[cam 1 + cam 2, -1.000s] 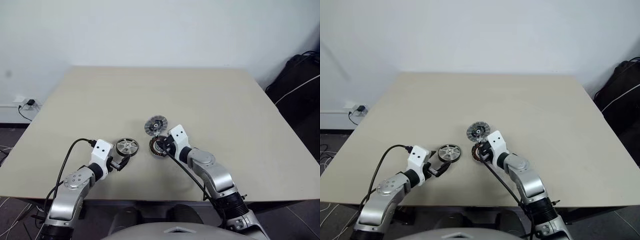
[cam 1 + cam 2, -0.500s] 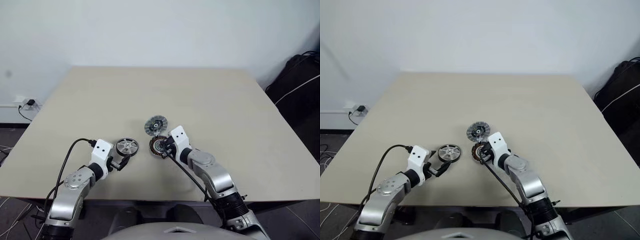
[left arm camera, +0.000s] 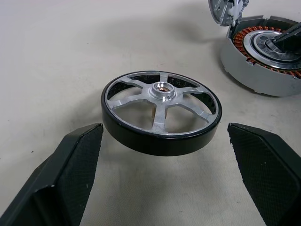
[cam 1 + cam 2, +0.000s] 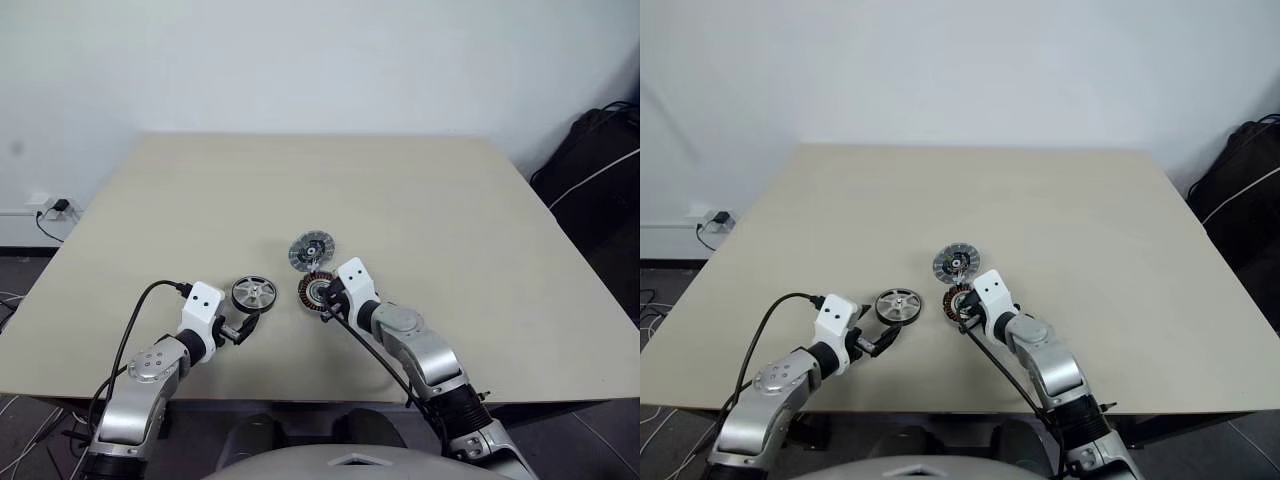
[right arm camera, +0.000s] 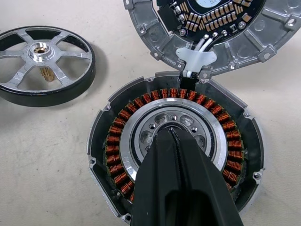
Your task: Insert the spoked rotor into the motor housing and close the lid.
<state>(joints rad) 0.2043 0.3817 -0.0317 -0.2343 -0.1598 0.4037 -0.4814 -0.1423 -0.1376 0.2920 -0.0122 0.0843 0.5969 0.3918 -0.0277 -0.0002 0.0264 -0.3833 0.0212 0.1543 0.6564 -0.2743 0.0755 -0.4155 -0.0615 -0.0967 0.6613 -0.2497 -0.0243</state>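
Note:
The spoked rotor (image 4: 254, 293), a black-rimmed wheel with silver spokes, lies flat on the table near the front edge. My left gripper (image 4: 243, 325) is open just in front of it, and its fingers (image 3: 70, 165) flank the rotor (image 3: 161, 110) without touching it. To the rotor's right sits the motor housing (image 4: 316, 291), showing its ring of copper windings (image 5: 117, 141). My right gripper (image 5: 171, 134) is shut, with its tip on the housing's silver centre hub. The lid (image 4: 311, 250) is swung open just behind the housing, inner side up, joined to it by white wires (image 5: 200, 44).
The beige table (image 4: 420, 200) stretches far behind and to both sides of the parts. A black bag (image 4: 600, 160) sits on the floor beyond the right edge. A wall socket with a cable (image 4: 55, 208) is at the left.

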